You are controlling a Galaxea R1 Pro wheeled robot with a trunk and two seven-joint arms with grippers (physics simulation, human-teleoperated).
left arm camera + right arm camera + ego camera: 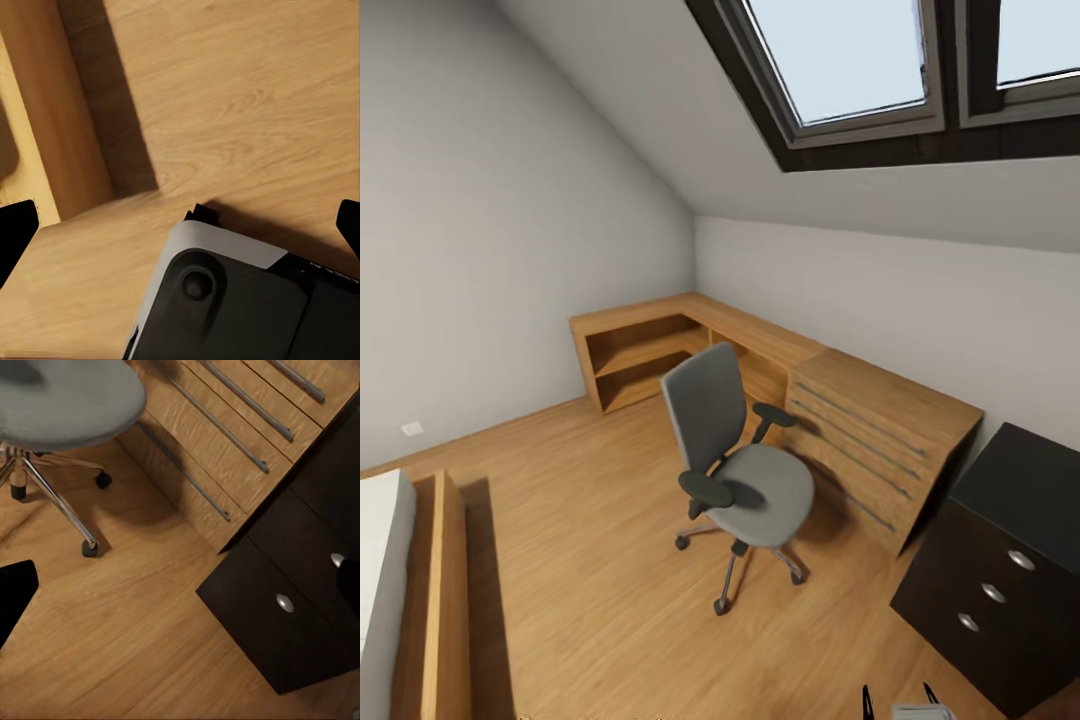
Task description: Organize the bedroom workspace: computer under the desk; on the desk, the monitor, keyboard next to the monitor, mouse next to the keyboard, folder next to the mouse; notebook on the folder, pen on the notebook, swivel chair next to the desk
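A grey swivel chair [735,470] with black armrests stands on the wooden floor in the middle of the room, and nothing lies on its seat. Just behind it runs a wooden L-shaped desk [760,340] along the far walls, with open shelves at its left end and a drawer block [875,440] at its right. The right wrist view catches the chair's seat [67,397] and wheeled base, and the drawer block [225,442]. My right gripper [184,585] hangs open over the floor. My left gripper [180,229] is open above my own base [225,300].
A black drawer cabinet [1000,570] with round silver knobs stands right of the desk, close to my right arm. A bed with a wooden frame [445,600] lies at the left; its frame [67,112] is near my left gripper. Skylights sit in the sloped ceiling.
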